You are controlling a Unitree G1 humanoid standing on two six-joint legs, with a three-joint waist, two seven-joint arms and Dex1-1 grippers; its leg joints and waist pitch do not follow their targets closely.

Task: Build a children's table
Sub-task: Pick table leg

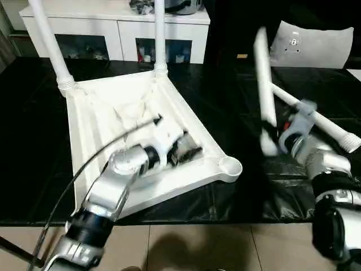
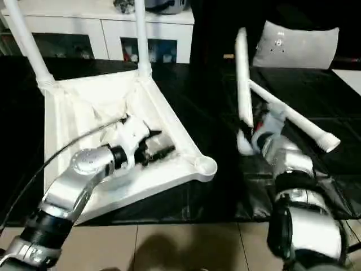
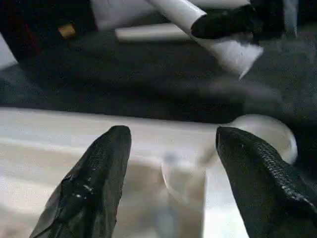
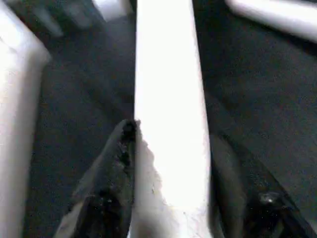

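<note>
left fingers (image 3: 168,183) spread, empty, over tabletop (image 1: 90,130) | right fingers (image 4: 171,198) clamp leg (image 4: 168,99)

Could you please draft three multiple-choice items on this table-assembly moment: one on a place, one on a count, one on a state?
1. Where is the left gripper?
A. over the upturned table top
B. on the cabinet
C. on the cushion

2. How many legs stand in the top's sockets?
A. none
B. two
C. four

3. What is the right gripper doing?
A. hanging open and bare
B. resting on the floor
C. gripping a leg

Key: 1 A, its fingers hover above the ribbed underside. 2 B, two fitted legs rise at the far corners. 3 C, the fingers flank the leg.
</note>
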